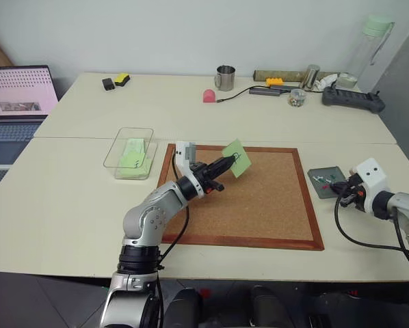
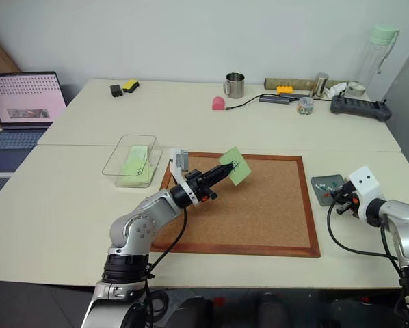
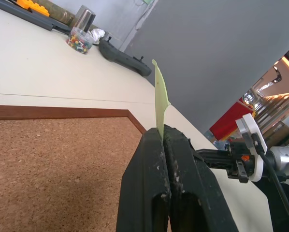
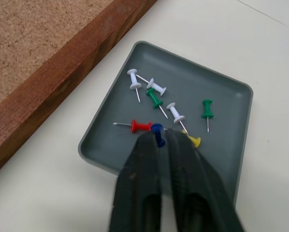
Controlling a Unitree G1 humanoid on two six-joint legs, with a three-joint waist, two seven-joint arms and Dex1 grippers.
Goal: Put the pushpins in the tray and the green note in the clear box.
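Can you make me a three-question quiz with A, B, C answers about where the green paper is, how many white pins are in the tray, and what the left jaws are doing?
1. Where is the green note?
A. flat on the cork board
B. up in the left gripper, above the cork board
C. in the tray

2. How many white pushpins lie in the tray?
A. one
B. three
C. six

3. How do the left gripper's jaws stand?
A. shut on the note
B. wide open
C. shut on a pin

Answers:
1 B, the note sticks up from the left gripper over the board.
2 B, the right wrist view shows three white heads.
3 A, the left wrist view shows the paper pinched between them.
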